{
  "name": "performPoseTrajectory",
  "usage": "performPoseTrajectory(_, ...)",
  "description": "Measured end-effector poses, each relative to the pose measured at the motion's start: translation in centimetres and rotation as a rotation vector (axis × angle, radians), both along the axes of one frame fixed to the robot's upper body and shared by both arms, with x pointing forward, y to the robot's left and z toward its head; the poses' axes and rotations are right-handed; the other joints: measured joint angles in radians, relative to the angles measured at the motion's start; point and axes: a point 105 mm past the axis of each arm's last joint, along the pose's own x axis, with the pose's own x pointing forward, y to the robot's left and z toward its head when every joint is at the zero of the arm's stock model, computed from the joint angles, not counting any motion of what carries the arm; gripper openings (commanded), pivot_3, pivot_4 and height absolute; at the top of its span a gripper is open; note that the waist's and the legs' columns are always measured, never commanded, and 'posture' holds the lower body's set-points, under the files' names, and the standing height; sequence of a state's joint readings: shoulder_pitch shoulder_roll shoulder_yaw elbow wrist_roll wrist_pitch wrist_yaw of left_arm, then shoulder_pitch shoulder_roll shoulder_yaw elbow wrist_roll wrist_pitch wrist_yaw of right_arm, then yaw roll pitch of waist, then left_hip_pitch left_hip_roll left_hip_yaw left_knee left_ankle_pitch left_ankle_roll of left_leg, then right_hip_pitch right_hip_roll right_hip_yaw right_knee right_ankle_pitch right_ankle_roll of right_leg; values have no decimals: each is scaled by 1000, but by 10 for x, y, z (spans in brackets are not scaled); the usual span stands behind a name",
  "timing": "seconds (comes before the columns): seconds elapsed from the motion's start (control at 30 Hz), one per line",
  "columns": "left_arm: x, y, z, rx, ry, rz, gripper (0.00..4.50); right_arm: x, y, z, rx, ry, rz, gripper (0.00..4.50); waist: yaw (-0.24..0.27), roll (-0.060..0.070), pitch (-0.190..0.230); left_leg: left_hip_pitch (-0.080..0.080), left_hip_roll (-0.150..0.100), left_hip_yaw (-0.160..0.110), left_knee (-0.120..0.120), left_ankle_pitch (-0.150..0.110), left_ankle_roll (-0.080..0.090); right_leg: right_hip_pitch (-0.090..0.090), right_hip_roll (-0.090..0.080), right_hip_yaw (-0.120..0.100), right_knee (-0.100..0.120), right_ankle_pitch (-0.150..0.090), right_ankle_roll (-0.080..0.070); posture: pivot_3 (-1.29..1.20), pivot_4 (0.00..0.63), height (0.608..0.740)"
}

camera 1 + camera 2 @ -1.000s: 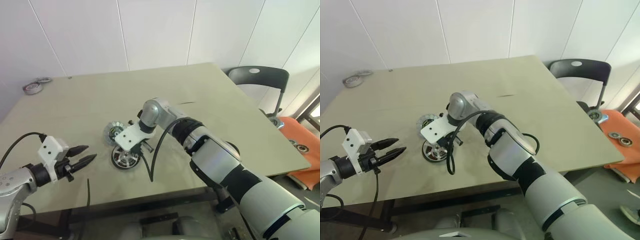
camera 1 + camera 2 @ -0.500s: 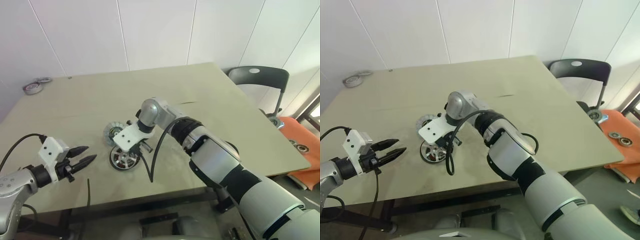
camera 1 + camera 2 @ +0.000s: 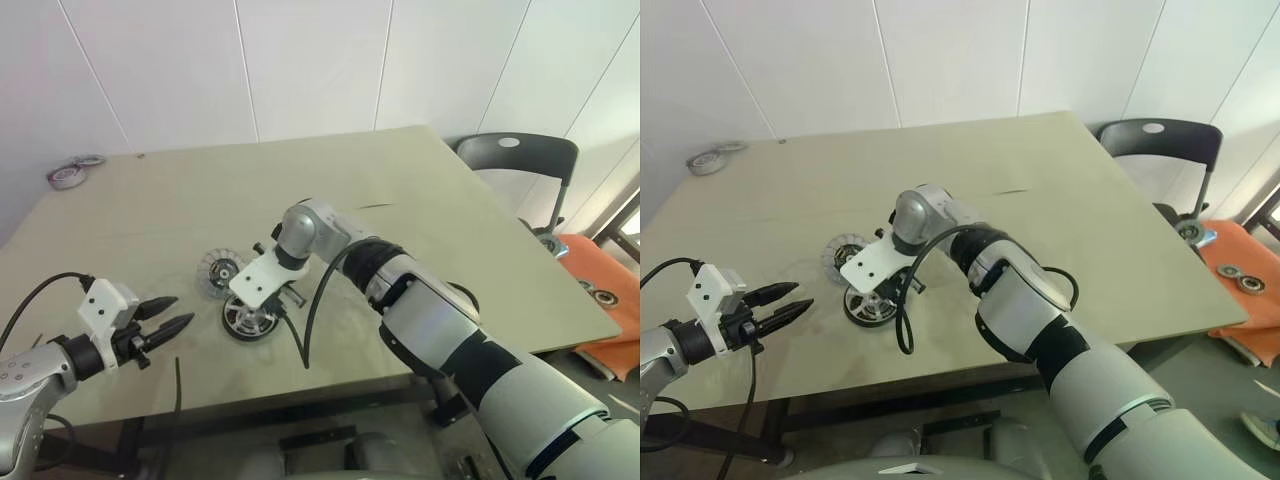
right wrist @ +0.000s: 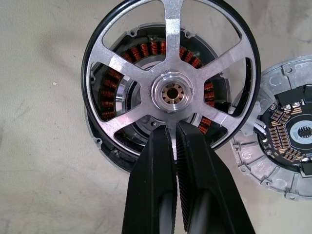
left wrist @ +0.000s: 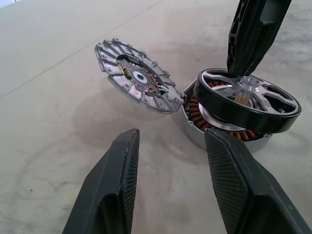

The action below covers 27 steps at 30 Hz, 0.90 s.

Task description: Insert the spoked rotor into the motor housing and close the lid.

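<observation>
Black fingers of the right pincer (image 4: pixel 174 141) are seen pressed together on one silver spoke of the spoked rotor (image 4: pixel 168 73), a flat round metal disc with six spokes, a small hub and a dark rim. The rotor is held tilted just above the motor housing (image 5: pixel 229 127), a round squat part with a ring of orange-brown copper windings around a silver centre, which is resting on the beige worktop (image 3: pixel 420 200). One edge of the rotor is lying low over the housing and the other edge is raised; it is not seated inside. Just beside the housing, a grey toothed disc (image 5: pixel 137 76) with a small circuit board on its face is leaning at an angle, its lower edge touching the housing.

Nearer the front edge of the worktop, well apart from these parts, the left pincer (image 3: pixel 163 316) is held with its fingers (image 5: pixel 113 190) parted and nothing between them, pointing towards the housing. A roll of tape (image 3: pixel 66 176) is lying at the far left corner. A dark chair (image 3: pixel 515 160) is standing beyond the right side.
</observation>
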State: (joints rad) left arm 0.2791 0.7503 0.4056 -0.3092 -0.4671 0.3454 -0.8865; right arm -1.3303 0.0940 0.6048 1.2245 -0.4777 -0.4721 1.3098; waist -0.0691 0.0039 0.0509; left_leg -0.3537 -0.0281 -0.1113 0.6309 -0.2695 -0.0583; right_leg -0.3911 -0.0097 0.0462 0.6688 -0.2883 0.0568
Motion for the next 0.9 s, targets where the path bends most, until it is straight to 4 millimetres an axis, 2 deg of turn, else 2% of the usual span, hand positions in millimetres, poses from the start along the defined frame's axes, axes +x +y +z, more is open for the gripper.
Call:
performPoseTrajectory(0.23,1,0,1,0,-6,-2,2263,2,0,1,15,-28,17,44,-1,0,0,0,0,0,0,0,0,0,0,0,0,0,0,0,0,740)
performPoseTrajectory(0.33,1,-1,2,0,-7,-3,2263,2,-1,0,7,-37,16,768,-1,0,0,0,0,0,0,0,0,0,0,0,0,0,0,0,0,740)
performPoseTrajectory(0.47,2,-1,2,0,-8,-4,2263,6,-5,-4,-11,-18,-34,768,-1,0,0,0,0,0,0,0,0,0,0,0,0,0,0,0,0,740)
performPoseTrajectory(0.9,5,-3,1,-8,-7,-14,2263,5,-11,-4,-50,7,-25,768,-1,-1,0,0,0,0,0,0,0,-1,0,0,0,0,0,0,0,740)
